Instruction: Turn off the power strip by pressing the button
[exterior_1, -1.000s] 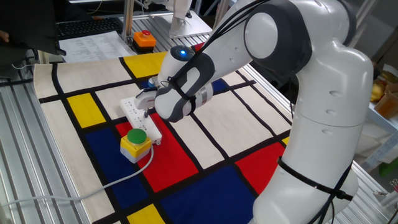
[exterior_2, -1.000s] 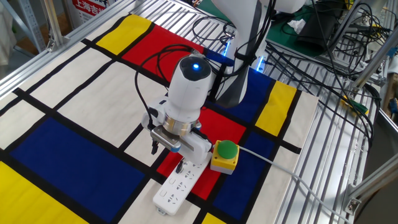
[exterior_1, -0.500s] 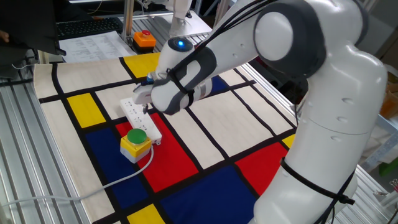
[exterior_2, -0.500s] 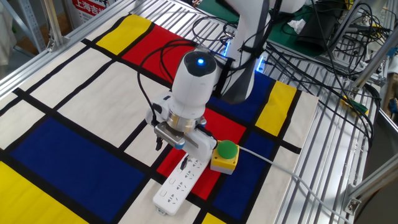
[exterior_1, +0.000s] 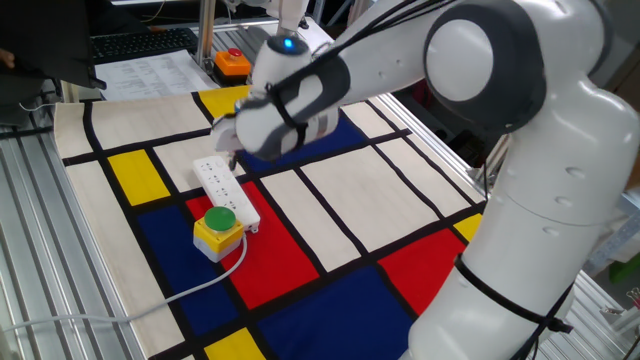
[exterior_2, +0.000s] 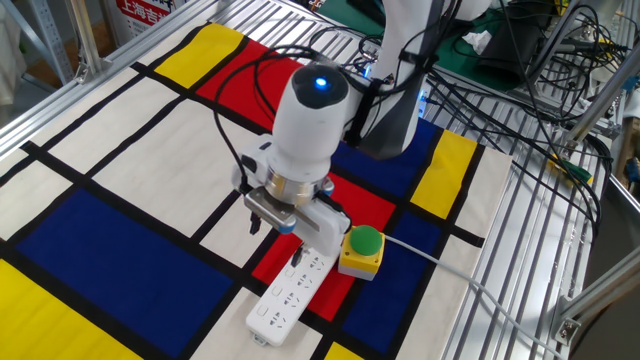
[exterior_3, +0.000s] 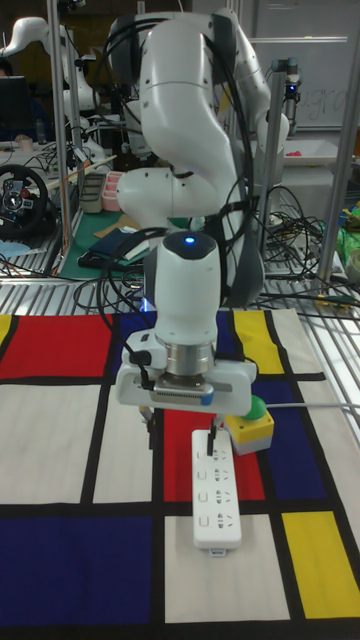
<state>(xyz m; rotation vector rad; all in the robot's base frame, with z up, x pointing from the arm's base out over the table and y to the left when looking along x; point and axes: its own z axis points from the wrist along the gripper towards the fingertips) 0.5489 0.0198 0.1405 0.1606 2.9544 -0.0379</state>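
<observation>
The white power strip (exterior_3: 217, 488) lies on the patterned mat, also seen as the power strip (exterior_2: 288, 297) and the power strip (exterior_1: 224, 188). My gripper (exterior_3: 180, 426) hangs over its middle, open, with a wide gap between the two dark fingers. One fingertip (exterior_3: 212, 437) hovers over the strip's top near the middle; the other finger is off to the side over the mat. In the side views the gripper (exterior_2: 275, 242) and gripper (exterior_1: 229, 160) stand slightly above the strip. The button is visible beside the hand and finger.
A yellow box with a green dome (exterior_2: 361, 244) stands right beside the strip's cable end, close to my fingers. An orange box with a red button (exterior_1: 232, 62) sits past the mat's far edge. A white cable (exterior_1: 190, 288) trails off the mat. Metal rails border the mat.
The gripper has lifted off the strip's middle. The strip and boxes have not moved.
</observation>
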